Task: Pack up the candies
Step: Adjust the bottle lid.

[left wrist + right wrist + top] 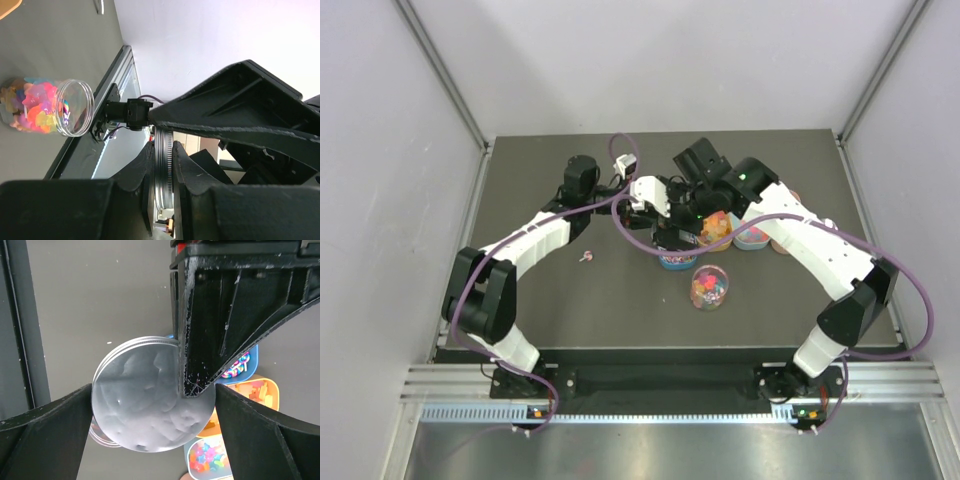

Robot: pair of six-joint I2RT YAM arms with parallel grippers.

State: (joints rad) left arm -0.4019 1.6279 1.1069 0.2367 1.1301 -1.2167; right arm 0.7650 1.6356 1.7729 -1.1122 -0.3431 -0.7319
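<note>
The candies [37,107], probably light and soft, are seen in the jar [84,92] near the middle; the jar wall should be grasped. The lid [161,182] is pinched by the left gripper [162,150]; the right gripper [152,395] is spread open.

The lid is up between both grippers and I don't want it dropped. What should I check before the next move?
1. The lid is clamped at its rim by the left gripper: ok.
2. The right gripper is open, straddling the lid: ok.
3. The right gripper touches the lid: cannot tell.
4. The jar stands upright and uncovered, with candies inside: ok.
5. No sweet astray: not ok, a pink piece lies loose on the table.
</note>
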